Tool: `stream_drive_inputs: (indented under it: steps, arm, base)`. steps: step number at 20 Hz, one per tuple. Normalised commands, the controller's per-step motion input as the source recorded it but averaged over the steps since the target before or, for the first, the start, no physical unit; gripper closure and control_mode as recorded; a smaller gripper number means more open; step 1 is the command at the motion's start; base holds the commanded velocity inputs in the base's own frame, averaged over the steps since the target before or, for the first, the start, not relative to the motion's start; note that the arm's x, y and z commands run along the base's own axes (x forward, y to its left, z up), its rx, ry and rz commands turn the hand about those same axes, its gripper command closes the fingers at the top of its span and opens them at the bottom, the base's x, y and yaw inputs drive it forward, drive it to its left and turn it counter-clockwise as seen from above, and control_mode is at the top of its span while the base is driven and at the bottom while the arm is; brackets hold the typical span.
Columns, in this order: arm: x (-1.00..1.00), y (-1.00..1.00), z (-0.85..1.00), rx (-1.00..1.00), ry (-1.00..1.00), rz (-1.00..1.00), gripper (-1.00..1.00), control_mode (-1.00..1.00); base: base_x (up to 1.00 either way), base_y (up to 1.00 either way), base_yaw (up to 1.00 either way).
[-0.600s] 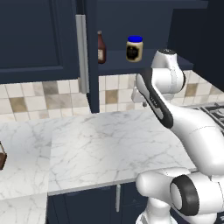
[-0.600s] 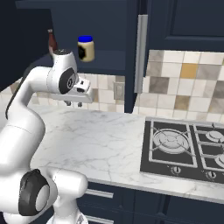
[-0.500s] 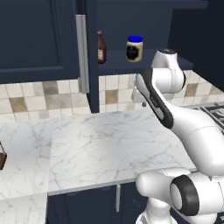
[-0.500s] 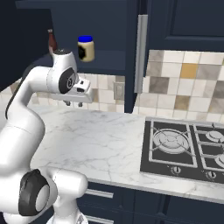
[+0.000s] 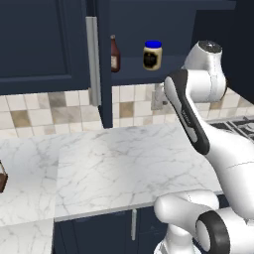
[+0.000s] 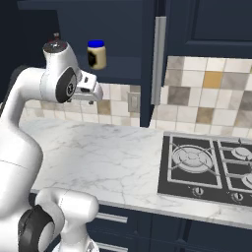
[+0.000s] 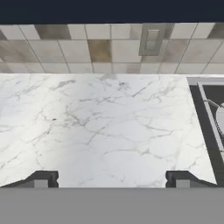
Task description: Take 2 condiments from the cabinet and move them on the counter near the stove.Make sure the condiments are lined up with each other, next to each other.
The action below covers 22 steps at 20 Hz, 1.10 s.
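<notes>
**Setting: rendered home kitchen**

White marble worktop (image 5: 124, 163); black gas stove (image 6: 206, 170) with silver burners; beige-and-brown tiled backsplash (image 7: 87, 50) with wall socket (image 7: 151, 40); navy wall cabinet (image 5: 44, 44), open, shelving a jar (image 5: 152, 54) and bottle (image 5: 115, 53).

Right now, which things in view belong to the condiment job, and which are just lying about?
Job: cream jar, reddish-brown bottle, open cabinet, counter, stove, open gripper.
Lying about: dark brown object at counter's left edge, wall outlet.
</notes>
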Motion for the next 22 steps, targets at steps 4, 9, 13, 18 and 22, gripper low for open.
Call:
stream_drive_inputs:
  steps: [4,9,13,18,22]
  arm:
    - [-0.45,-0.04,0.51,0.09,-0.15,0.00,-1.00,-1.00]
    - [-0.27,-0.07,0.45,0.06,-0.43,0.01,-1.00,-1.00]
    - [0.00,0.00,0.42,0.02,-0.45,0.00,-1.00,-1.00]
    - [0.01,0.00,0.43,0.01,-0.26,0.00,-1.00,-1.00]
    - [0.04,0.00,0.35,-0.01,-0.01,0.00,-1.00,-1.00]
  base:
    - [0.00,0.00,0.00]
    - [0.00,0.00,0.00]
    - [0.00,0.00,0.00]
    - [0.00,0.00,0.00]
    - [0.00,0.00,0.00]
